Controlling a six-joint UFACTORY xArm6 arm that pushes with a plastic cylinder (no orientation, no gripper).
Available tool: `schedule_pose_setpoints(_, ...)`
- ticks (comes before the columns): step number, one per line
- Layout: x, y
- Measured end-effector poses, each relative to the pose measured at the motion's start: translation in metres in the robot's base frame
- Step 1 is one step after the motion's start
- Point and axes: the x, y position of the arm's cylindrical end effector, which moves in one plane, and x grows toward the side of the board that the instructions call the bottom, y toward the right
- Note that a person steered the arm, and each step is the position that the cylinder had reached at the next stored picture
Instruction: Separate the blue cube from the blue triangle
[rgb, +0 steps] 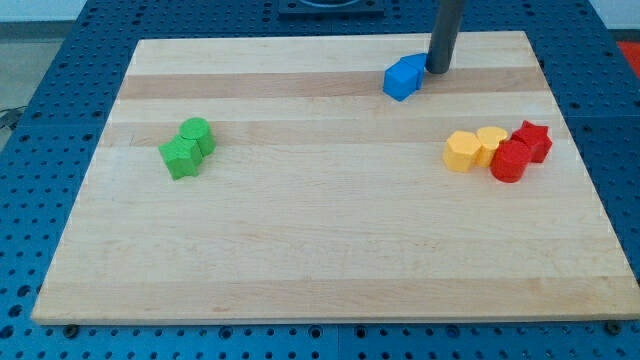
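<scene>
A blue cube (399, 82) sits near the view's top, right of centre, on the wooden board (320, 240). A second blue block, seemingly the blue triangle (415, 65), touches the cube's upper right side; its shape is hard to make out. My tip (438, 71) is at the end of the dark rod and stands just to the right of the blue pair, touching or nearly touching the triangle.
Two green blocks (187, 148) sit together at the view's left. Two yellow blocks (474, 148) and two red blocks (522, 150) form a cluster at the view's right. The board's top edge lies close behind the blue blocks.
</scene>
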Motion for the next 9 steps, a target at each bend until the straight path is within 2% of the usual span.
schedule_pose_setpoints(3,0.036,-0.072)
schedule_pose_setpoints(5,0.086,-0.133)
schedule_pose_setpoints(7,0.112,-0.155)
schedule_pose_setpoints(8,0.122,-0.124)
schedule_pose_setpoints(9,0.143,-0.122)
